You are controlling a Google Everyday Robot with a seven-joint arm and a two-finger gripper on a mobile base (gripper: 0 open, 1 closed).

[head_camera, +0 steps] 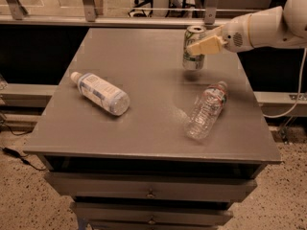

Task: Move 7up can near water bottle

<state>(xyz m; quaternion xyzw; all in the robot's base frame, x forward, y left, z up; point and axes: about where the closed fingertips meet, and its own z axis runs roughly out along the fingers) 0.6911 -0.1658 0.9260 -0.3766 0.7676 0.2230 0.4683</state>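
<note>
The 7up can [193, 51], silver and green with a silver top, is upright and lifted slightly above the grey table [144, 71], casting a shadow below it. My gripper [200, 46] comes in from the right on a white arm and is shut on the can, with a tan finger [207, 45] across its front. The water bottle [207, 110], clear and crinkled with a red-and-blue label band, lies on its side on the table's right part, just below and to the right of the can.
A stouter bottle with a large white-blue label [100, 93] lies on its side on the table's left. A rail with metal posts [88, 4] runs behind the table. Drawers [151, 193] sit under the tabletop. A cable [297, 95] hangs at the right.
</note>
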